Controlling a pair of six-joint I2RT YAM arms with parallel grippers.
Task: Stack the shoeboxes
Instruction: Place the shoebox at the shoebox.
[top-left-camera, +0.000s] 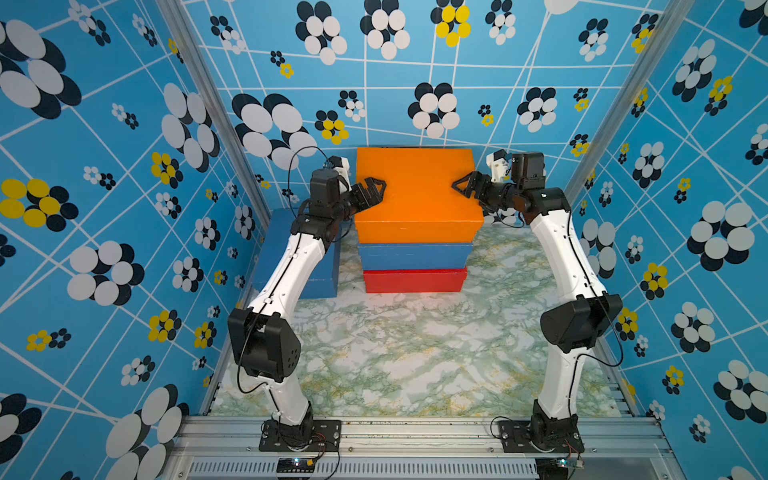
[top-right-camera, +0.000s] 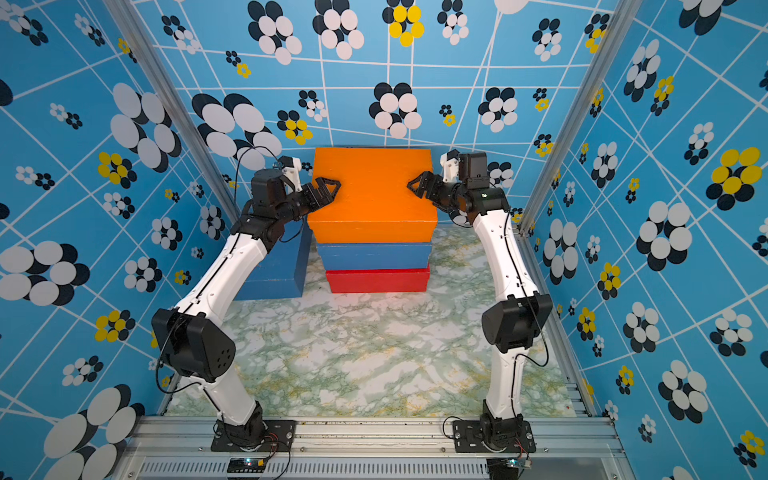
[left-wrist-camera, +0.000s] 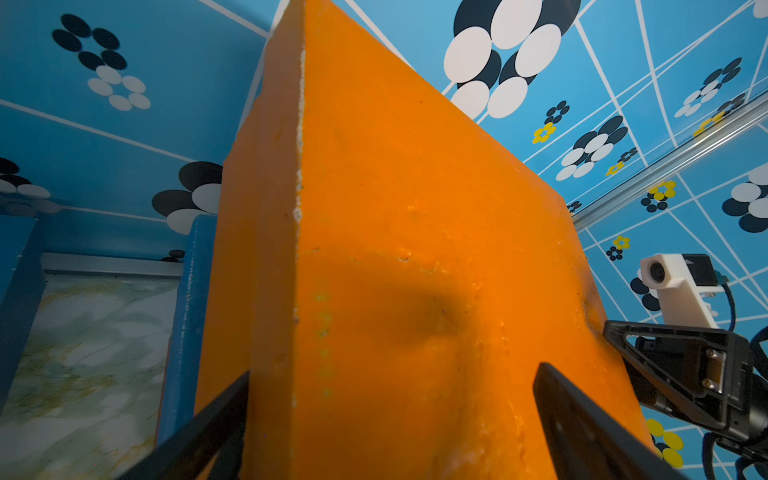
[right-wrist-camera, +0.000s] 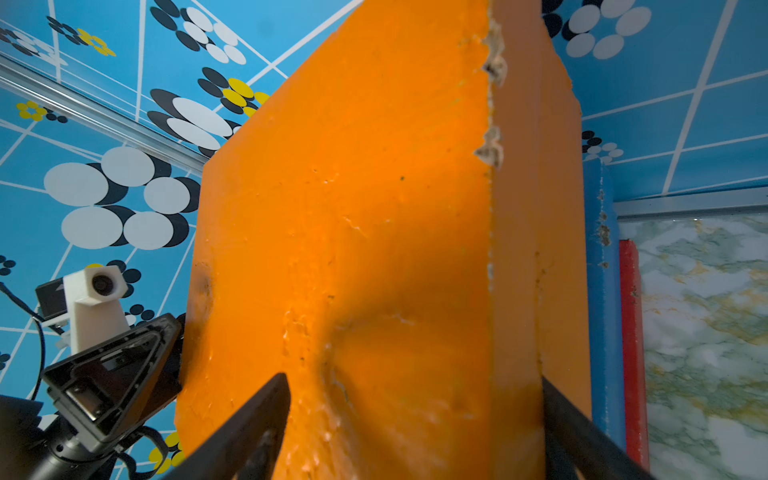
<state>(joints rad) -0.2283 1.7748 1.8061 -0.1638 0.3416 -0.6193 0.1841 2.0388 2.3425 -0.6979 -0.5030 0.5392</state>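
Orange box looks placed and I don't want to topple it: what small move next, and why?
I'd draw the left claw and right claw straight outward, probably. The orange box lies flat on the stacked blue box and red box, jaws straddle its short ends, and the loose blue box waits on the table.

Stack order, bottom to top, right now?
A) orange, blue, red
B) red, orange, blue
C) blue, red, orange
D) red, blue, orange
D: in a top view the red box is at the bottom, a blue box lies on it and the orange box is on top. The second blue box stands beside the stack, not in it.
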